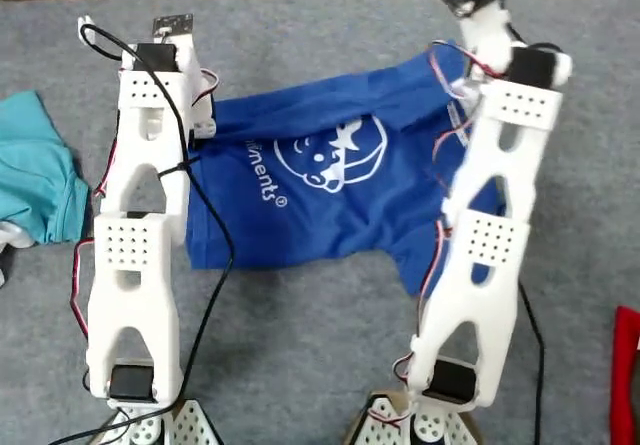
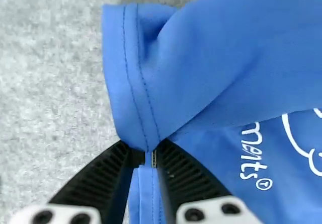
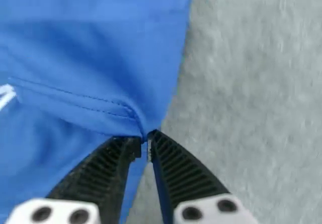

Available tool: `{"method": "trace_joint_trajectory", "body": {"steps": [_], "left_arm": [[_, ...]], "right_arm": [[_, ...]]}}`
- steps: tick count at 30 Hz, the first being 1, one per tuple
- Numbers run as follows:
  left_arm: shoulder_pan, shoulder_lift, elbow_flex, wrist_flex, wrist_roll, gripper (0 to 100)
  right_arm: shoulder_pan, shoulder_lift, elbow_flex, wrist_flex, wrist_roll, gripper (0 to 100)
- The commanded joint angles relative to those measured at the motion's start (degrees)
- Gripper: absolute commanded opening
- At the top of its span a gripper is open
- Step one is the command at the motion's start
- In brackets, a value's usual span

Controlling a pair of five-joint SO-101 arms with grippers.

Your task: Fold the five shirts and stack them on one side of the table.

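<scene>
Pinching stitched hems of blue shirt (image 1: 330, 205) — left gripper (image 2: 152, 158), right gripper (image 3: 146, 146).

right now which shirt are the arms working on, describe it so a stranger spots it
On the grey table, look between the left arm and right arm: the blue shirt lies spread, the left pincer and right pincer each shut on an edge. Its white cartoon print sets it apart from the plain teal shirt beside the left arm.

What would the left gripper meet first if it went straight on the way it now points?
The blue shirt: the left gripper is shut on its hem, and the raised fold lies directly ahead. Grey table probably comes after, though depth is unclear.
</scene>
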Motion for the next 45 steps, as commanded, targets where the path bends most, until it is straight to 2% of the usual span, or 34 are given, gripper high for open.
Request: {"method": "trace_joint_trajectory", "body": {"steps": [1, 6, 13, 20, 31, 34, 45], "left_arm": [[-1.23, -1.36, -0.88, 0.62, 0.35, 2], [-0.97, -1.45, 4.31, 0.62, 0.35, 2], [-0.09, -2.42, 8.62, 0.62, 0.26, 2], [-1.41, -10.42, 16.70, 0.62, -0.70, 2], [0.09, -23.16, 32.35, 0.53, -1.41, 2], [0.00, -25.45, 36.75, -1.41, -1.41, 2], [0.09, -31.69, 50.02, -9.05, -1.41, 2]], "right_arm": [[4.00, -5.93, -2.33, 1.76, -0.79, 0.5], [7.16, -5.85, -1.01, 1.85, -2.64, 0.5], [6.64, -6.02, 8.48, 1.85, -3.16, 0.5], [7.69, -6.11, 13.14, 1.85, -2.73, 0.5], [8.75, -6.11, 13.58, 1.85, -1.49, 0.5], [9.10, -6.20, 14.37, 1.93, -1.58, 0.5], [9.10, -21.67, 36.00, 1.14, 2.29, 0.5]]}}
